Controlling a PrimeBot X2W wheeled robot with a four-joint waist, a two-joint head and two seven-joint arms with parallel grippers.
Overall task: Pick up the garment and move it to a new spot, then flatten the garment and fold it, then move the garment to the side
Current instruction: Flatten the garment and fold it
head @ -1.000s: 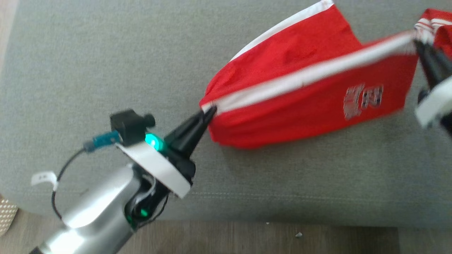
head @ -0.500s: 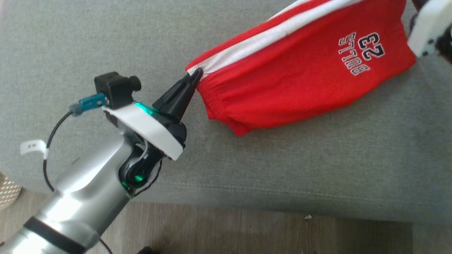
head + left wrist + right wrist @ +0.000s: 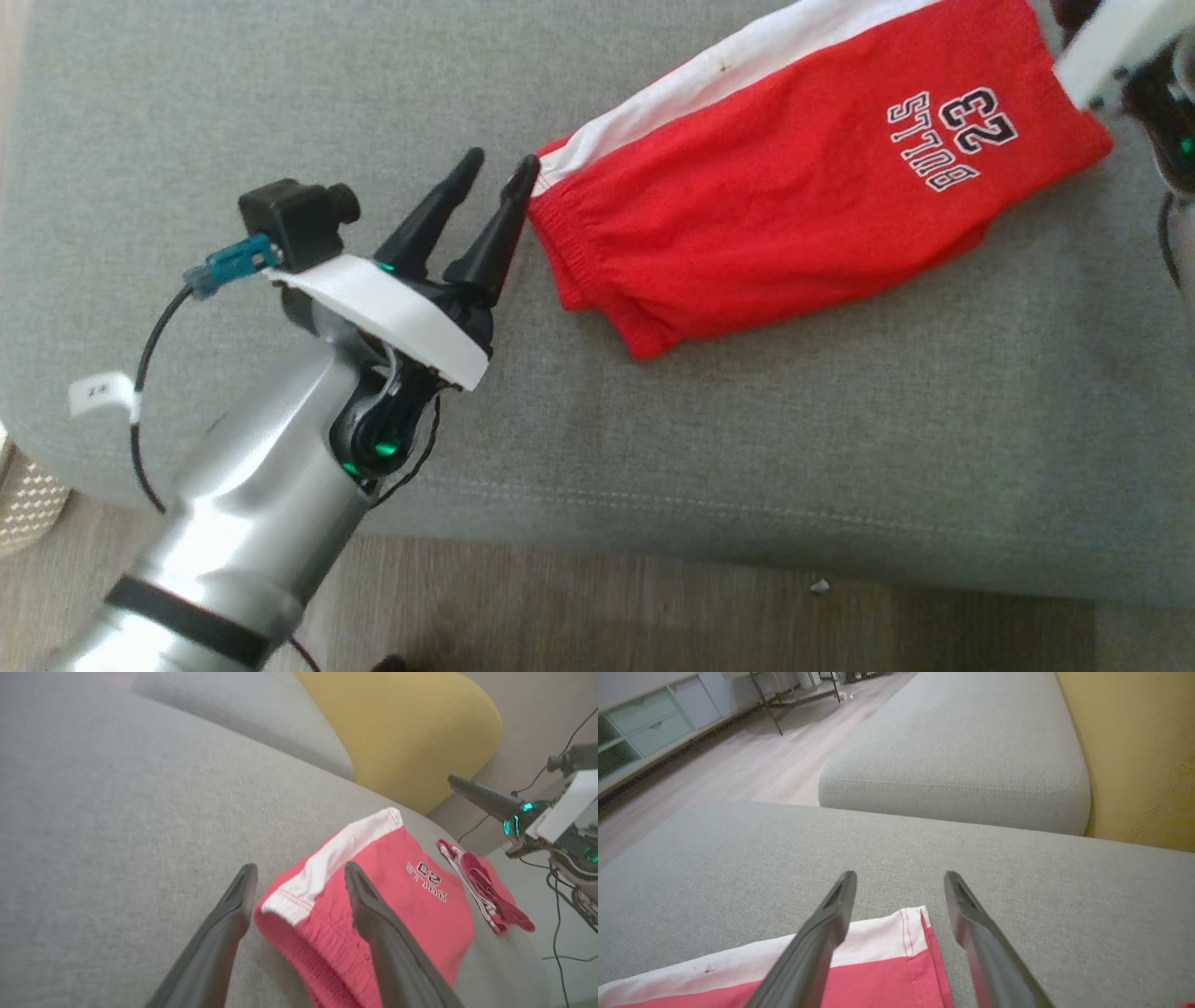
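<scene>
Garment (image 3: 803, 177), red shorts with white side stripe. Left gripper (image 3: 503, 161): fingers spread, holding nothing, at the waistband corner. Right gripper (image 3: 901, 877): fingers spread, empty, over the opposite hem corner. Shorts lie on grey sofa cushion (image 3: 747, 420). Beyond: second red garment (image 3: 486, 891), yellow cushion (image 3: 402, 728).

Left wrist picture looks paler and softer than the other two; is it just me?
Head view: even light, the shorts deep red, their lettering crisp. Left wrist view: the shorts turn washed-out pink, lettering smeared. Right wrist view: sofa cushion seam sharp, right gripper soft near the bottom edge.
</scene>
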